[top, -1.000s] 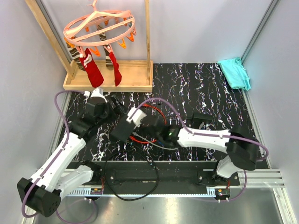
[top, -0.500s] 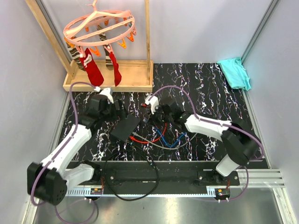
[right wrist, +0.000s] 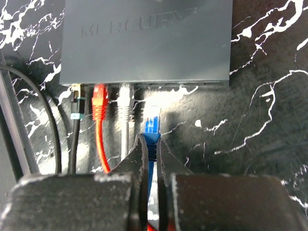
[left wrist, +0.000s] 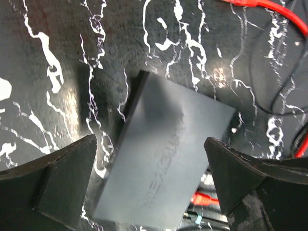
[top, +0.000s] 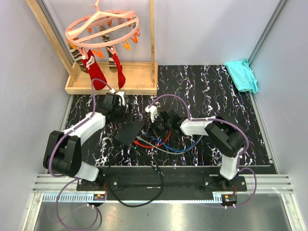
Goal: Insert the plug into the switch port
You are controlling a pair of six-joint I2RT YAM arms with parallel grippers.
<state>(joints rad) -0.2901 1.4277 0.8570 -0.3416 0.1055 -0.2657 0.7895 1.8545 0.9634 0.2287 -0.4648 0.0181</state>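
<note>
- The switch (right wrist: 147, 38), a flat matte black box, lies on the marbled tabletop (top: 216, 91) between the two arms. Its port edge faces the right wrist camera.
- Three ports are occupied, by a black plug (right wrist: 75, 103), a red plug (right wrist: 99, 98) and a grey plug (right wrist: 125, 101). The switch port (right wrist: 153, 87) next to the grey plug is free.
- The blue plug (right wrist: 152, 126) points at that free port, its clear tip just short of the edge. Whether the tip touches the port cannot be told. Judged against its seated neighbours, it is not yet home.
- The right fingers (right wrist: 136, 161) are pressed together on the blue boot just behind the plug, pinching it from both sides.
- The left fingers (left wrist: 67, 178) are spread wide above the switch, one on each side, and grip nothing.
- Handling, plug: it is probably light and rigid with a fragile latch tab. Hold it on the boot close behind the head, because the soft blue cable (top: 178, 147) buckles if it is pushed from further back.
- Handling, switch: it is likely light, and its smooth case may slide on the tabletop under the insertion push. Brace it across the flat body or on the edge opposite the ports.
- Risk: a tilted plug jams at the port mouth, so keep it square to the edge.
</note>
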